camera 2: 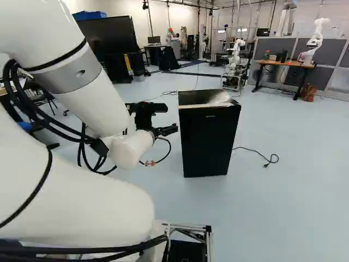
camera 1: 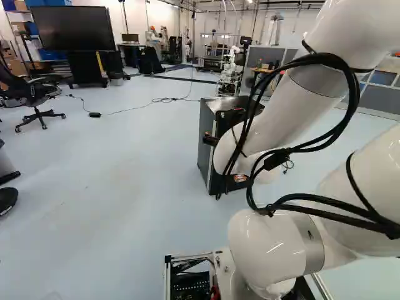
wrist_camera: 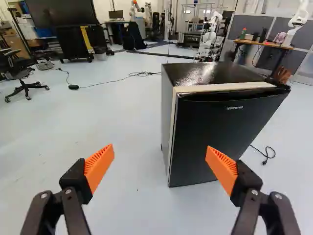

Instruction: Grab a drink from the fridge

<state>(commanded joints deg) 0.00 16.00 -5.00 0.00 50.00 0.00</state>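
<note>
Since the fridge (wrist_camera: 220, 134) door (wrist_camera: 215, 142) looks shut and the jaws carry nothing, the task seems to be at its very start. The jaws stand wide apart, orange pads (wrist_camera: 100, 165) facing each other with only air between them. No drink shows in any view; presumably it is inside, so whether there is one, and on which shelf, I cannot tell.

The fridge stands upright on the floor (camera 2: 289, 218), well short of the floor's far edge. The white arm (camera 2: 90, 101) reaches out beside it in the right base view, the jaws close by but apart from the door.

As for what is done, I would count only the approach, and perhaps not all of that. Left to do, by my reckoning: get hold of the door's edge, swing it clear, find the drink, close on it and bring it out. A poor hold on that edge could slip, or nudge the whole fridge across the floor.
</note>
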